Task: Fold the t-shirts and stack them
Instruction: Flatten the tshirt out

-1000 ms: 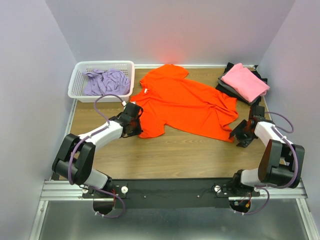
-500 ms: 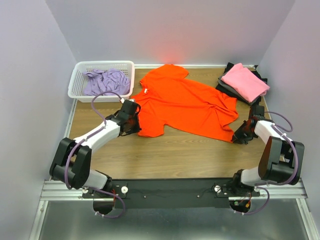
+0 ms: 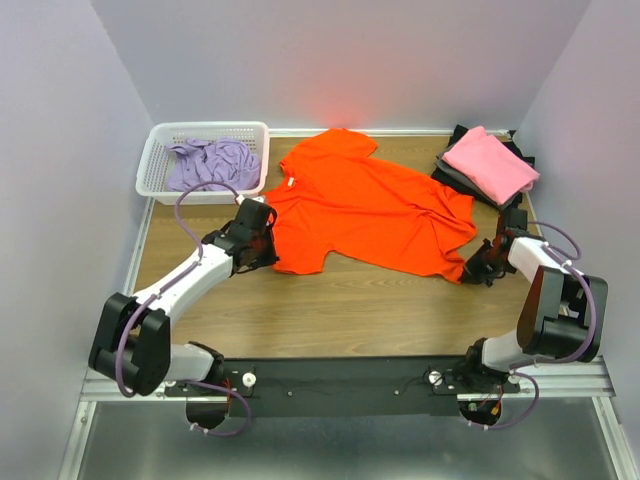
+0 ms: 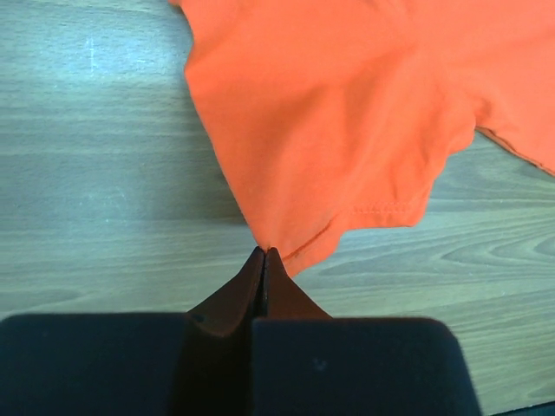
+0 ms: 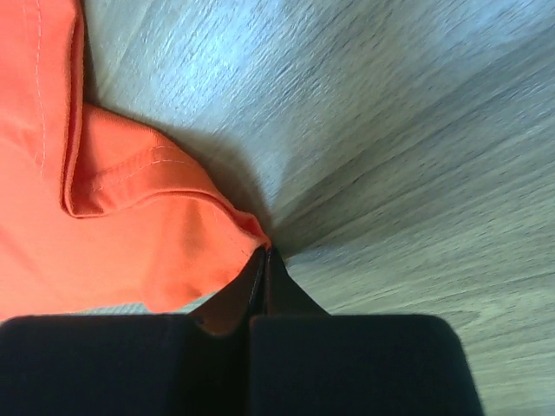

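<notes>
A bright orange t-shirt point(image 3: 370, 205) lies spread flat across the middle of the wooden table. My left gripper point(image 3: 268, 247) is shut on the corner of its near-left sleeve; in the left wrist view the cloth point(image 4: 347, 113) narrows to a point pinched between the tips of the left gripper point(image 4: 264, 252). My right gripper point(image 3: 478, 271) is shut on the shirt's near-right hem corner, and the right wrist view shows the folded hem point(image 5: 130, 234) caught at the tips of the right gripper point(image 5: 265, 251). A folded pink t-shirt point(image 3: 490, 165) tops a dark stack point(image 3: 452, 176) at the back right.
A white lattice basket point(image 3: 150, 182) at the back left holds a crumpled lavender t-shirt point(image 3: 212, 165). Lavender walls close in the table on three sides. Bare wood point(image 3: 350, 310) stretches between the orange shirt and the arm bases.
My right gripper has closed on the orange shirt's hem corner and shifted slightly left. My left gripper, still shut on the sleeve, has drifted a little toward the back.
</notes>
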